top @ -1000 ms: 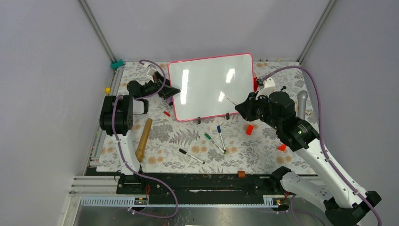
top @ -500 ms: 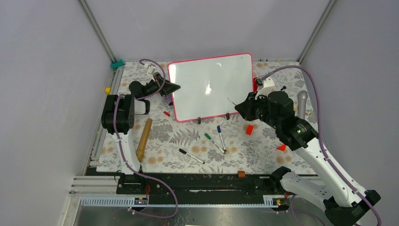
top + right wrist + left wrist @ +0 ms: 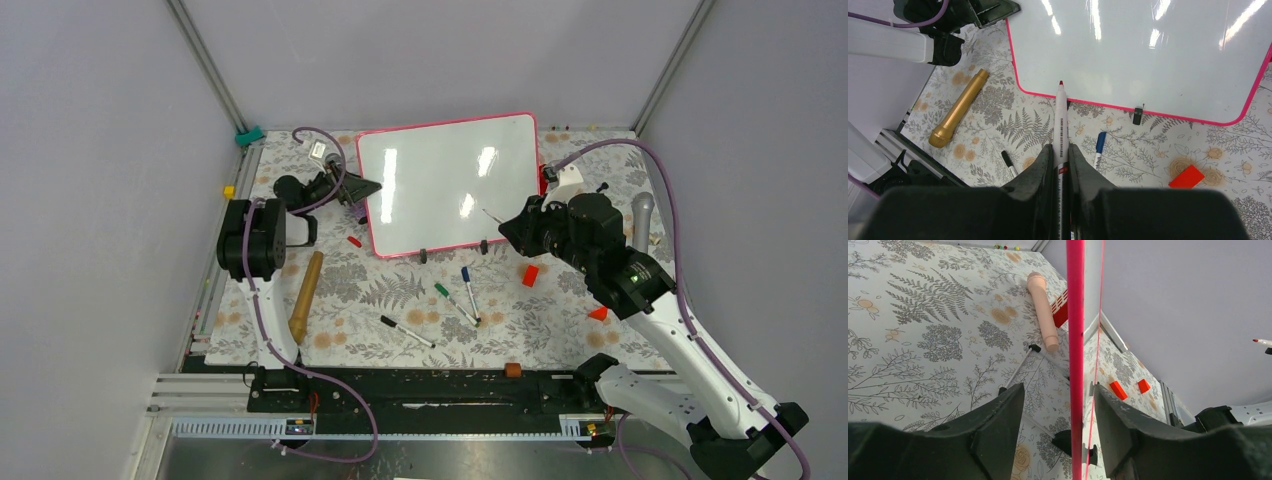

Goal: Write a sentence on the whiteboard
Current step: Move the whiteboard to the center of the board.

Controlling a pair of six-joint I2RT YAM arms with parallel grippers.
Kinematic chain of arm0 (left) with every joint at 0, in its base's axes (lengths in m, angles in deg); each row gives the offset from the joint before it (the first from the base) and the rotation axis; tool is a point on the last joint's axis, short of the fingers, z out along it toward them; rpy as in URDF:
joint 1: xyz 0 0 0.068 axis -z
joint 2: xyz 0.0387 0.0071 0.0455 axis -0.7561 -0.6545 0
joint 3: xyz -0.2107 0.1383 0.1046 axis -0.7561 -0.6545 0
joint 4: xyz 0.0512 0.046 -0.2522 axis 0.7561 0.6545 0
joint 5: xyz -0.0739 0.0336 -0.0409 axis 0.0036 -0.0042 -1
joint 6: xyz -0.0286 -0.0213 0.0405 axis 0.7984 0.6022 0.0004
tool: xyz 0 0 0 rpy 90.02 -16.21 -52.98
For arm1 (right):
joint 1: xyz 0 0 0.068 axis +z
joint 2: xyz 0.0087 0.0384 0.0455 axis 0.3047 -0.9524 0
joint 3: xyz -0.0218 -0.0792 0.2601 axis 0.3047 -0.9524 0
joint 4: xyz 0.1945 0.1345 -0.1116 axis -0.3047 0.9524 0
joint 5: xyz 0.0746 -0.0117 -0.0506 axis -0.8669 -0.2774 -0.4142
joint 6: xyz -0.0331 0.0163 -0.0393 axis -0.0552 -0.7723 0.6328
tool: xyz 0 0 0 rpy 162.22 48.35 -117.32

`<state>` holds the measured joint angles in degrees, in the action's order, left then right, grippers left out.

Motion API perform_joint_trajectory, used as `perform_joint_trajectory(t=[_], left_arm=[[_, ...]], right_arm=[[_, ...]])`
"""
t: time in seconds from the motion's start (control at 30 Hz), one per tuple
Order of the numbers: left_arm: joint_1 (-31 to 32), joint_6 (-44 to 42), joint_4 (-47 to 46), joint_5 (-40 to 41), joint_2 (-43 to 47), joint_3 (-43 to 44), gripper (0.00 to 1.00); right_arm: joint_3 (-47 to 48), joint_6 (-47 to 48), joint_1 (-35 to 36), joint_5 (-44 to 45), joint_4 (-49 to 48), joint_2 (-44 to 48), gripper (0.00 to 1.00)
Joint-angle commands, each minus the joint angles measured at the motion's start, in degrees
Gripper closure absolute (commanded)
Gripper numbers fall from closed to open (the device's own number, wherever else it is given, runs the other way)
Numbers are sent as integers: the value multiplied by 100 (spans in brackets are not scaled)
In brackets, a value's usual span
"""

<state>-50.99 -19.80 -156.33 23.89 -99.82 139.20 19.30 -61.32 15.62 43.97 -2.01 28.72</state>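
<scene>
The whiteboard (image 3: 450, 185) stands propped up at the back of the table, pink-framed, its face showing only glare; no sentence is in view on it. My left gripper (image 3: 368, 187) sits at the board's left edge. In the left wrist view its jaws (image 3: 1058, 390) stand open astride the pink frame (image 3: 1075, 340), with a gap on each side. My right gripper (image 3: 508, 228) hovers over the board's near right corner, shut on a red marker (image 3: 1061, 115). The marker's bare tip points at the board (image 3: 1148, 50) just above its near edge.
On the floral mat lie a gold handle (image 3: 305, 296), black (image 3: 407, 332), green (image 3: 452, 300) and blue (image 3: 469, 288) markers, a red cap (image 3: 353, 241) and red blocks (image 3: 530, 275) (image 3: 598, 313). A grey microphone (image 3: 641, 218) lies at the right.
My left gripper's jaws narrowed on the board's left edge, then parted again; the board rocked slightly and settled back. The right arm with the marker stayed put.
</scene>
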Motion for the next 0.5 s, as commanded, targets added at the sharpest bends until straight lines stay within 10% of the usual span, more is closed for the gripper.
perform_joint_trajectory(t=[0.0, 0.47], left_arm=[[-33, -19, -365, 25, 48, 69, 44], [-357, -139, -366, 71, 756, -624, 7]], right_arm=[[173, 107, -19, 149, -57, 19, 100], [296, 152, -14, 169, 38, 20, 100]])
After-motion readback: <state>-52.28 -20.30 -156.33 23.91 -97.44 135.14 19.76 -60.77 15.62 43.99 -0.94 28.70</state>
